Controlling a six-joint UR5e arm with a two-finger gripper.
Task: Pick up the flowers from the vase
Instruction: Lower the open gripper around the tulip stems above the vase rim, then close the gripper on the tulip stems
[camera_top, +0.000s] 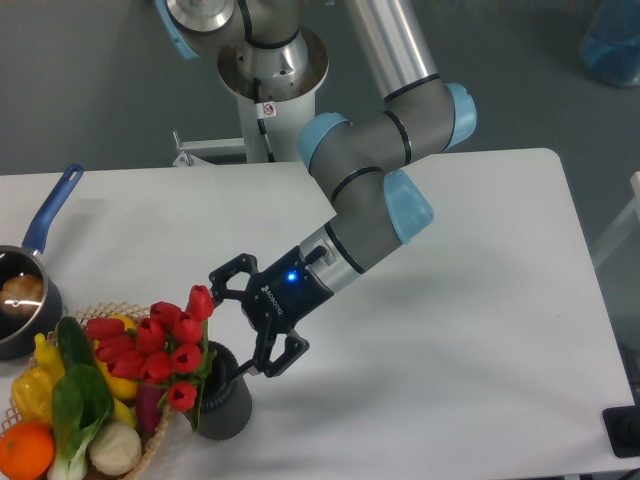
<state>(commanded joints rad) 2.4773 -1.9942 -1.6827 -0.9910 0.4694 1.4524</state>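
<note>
Spread wide, the gripper (237, 330) sits left of centre in the lower half of the frame, fingers pointing left, one tip near the topmost bud and the other just above the rim of the vase (226, 398). That vase stands near the bottom edge, at lower left, with the flowers (160, 347) leaning left out of it over a wicker basket (150, 452) of vegetables in the bottom-left corner. Bare white table (470, 330) stretches to the right. Farther back at the left edge sits a blue-handled saucepan (25, 290).
</note>
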